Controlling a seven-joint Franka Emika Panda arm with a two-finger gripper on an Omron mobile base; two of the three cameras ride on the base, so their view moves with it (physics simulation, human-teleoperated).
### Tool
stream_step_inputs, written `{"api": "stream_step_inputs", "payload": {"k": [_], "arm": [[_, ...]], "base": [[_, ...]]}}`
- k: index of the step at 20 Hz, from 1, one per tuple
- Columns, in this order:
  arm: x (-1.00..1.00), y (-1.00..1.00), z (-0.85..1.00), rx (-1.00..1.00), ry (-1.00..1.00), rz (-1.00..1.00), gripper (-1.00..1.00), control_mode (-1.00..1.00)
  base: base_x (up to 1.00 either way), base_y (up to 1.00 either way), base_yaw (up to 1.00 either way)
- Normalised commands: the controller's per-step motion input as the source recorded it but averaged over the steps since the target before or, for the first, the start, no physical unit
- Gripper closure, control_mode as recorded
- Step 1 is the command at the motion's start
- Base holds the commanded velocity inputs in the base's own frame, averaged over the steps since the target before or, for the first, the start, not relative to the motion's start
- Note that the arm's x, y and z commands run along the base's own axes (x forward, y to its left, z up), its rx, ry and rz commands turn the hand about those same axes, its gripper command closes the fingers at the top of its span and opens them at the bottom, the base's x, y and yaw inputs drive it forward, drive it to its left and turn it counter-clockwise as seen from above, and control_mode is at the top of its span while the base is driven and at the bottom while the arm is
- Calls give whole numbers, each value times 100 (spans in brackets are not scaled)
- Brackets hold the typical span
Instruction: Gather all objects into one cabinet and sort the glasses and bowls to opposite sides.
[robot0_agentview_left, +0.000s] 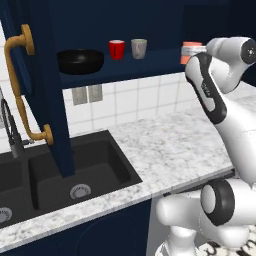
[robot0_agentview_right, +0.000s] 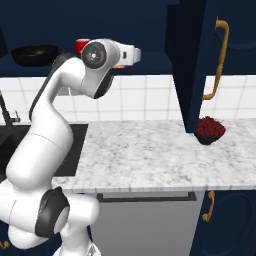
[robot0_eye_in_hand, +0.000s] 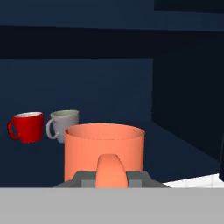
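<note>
Cabinet: dark navy wall unit over the counter, door swung open with its curved brass handle facing out; the inner shelf serves as the single gathering place, so everything on it counts as delivered.

Sink: black double basin below the open door, not involved.

Black bowl: wide and shallow, standing at the left end of the shelf, apart from the cups; that end appears reserved for bowls.

Orange mug: at the right part of the cabinet opening, carried by the handle, which points back at the hand camera. Whether its base touches the shelf cannot be told. Judged to be the last piece on its way in, heading for the cup side.

Gripper: jaws drawn narrow, clamped on that handle (a thin part, hence the small gap).

Red cup: upright mid-shelf, right of the bowl.

Pale grey cup: just beside the red cup on its right, forming the start of the cup group.

Dark bowl of red fruit: on the marble counter, behind the right-hand door.
</note>
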Motion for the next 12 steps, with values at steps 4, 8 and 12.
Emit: {"api": "stream_step_inputs", "payload": {"k": [4, 8, 12], "arm": [[89, -23, -28, 1, -4, -1, 100, -100], [78, -31, -15, 0, 1, 0, 100, -100], [65, -26, 0, 0, 3, 0, 100, -100]], "base": [[0, 0, 0], [0, 0, 0], [0, 0, 0]]}}
